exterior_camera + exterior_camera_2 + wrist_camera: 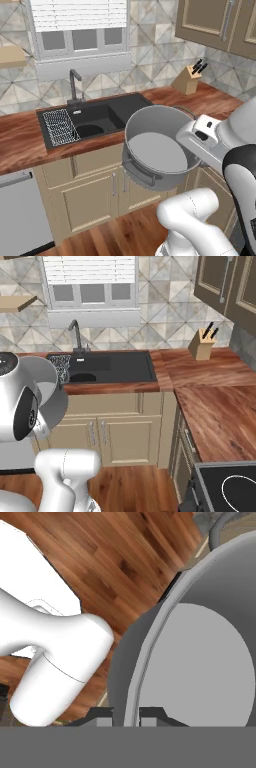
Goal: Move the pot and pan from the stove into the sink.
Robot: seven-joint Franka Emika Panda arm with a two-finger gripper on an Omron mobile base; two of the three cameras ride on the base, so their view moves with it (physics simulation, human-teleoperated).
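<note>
So the arm's got the pot up in the air rn, tipped over so its mouth faces back toward the robot, hanging out in front of the lower cabinets over the wood floor. The gripper is clamped down tight on the pot's rim; in the hand view you can see one fingertip on each side of the wall, inside and outside, so it's a rim pinch, not a handle grab. One loop handle shows on the pot's outer side wall in the left base view.

What matters next imo: the sink is ahead of the pot and off to the robot's left, set into the wood tabletop, with the wire rack in its left basin and the faucet behind. Pot is near the tabletop's front edge but not over the basin yet. So it needs to go fwd and left, then level out before lowering, otherwise the bottom edge could clip the sink's lip.

Stove is at the robot's right, only a corner of cooktop visible. Knife block sits back in the corner, well apart from all this.
</note>
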